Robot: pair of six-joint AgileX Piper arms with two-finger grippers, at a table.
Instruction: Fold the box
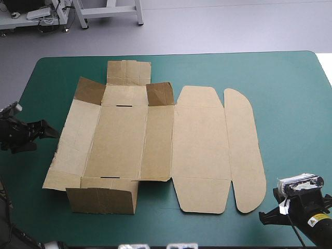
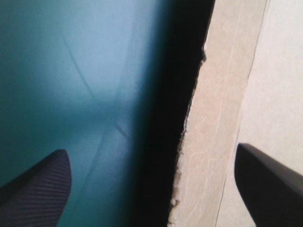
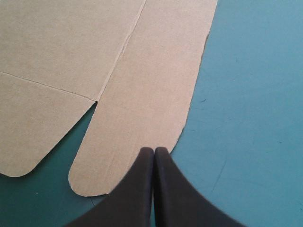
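Flanking one brown box (image 1: pixel 199 150), left jaws stand spread, perhaps over its edge, right jaws pressed together.

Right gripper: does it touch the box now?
No. In the right wrist view the shut right gripper overlaps the rounded edge of the box, but it is clear of it; its height does not show.

I count: box (image 1: pixel 155 140) 1, one cut brown sheet | narrow slots (image 1: pixel 124 106) in it 2 | worktop (image 1: pixel 290 93) 1, teal-green cover | my jaws 2 sets, black fingers (image 2: pixel 38 189) 4 in all | sets standing apart 1, the left | sets pressed together 1, the right
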